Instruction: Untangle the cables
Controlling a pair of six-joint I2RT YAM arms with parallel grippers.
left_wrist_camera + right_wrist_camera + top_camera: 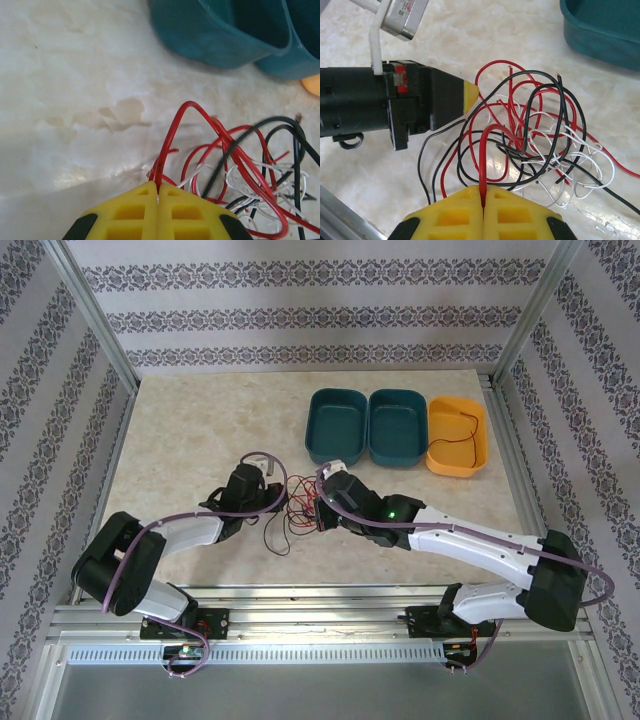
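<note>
Cables (298, 502) on marbled tabletop (190, 430); walls (300, 300) w/ floral stripes.

**Both arms meet at the tangle**

You have the left gripper (281, 496) and the right gripper (322, 510) facing each other at mid-table. The cables (298, 503) are bunched between them, with loops trailing toward the near edge. On the far right of the table (190, 430), a teal bin (336, 430), a second teal bin (398, 430) and an orange bin (458, 470) sit in a row. The orange bin holds one thin strand (468, 430).

Overhead rear view, wrist close-ups sharing cables (483, 170)
</note>
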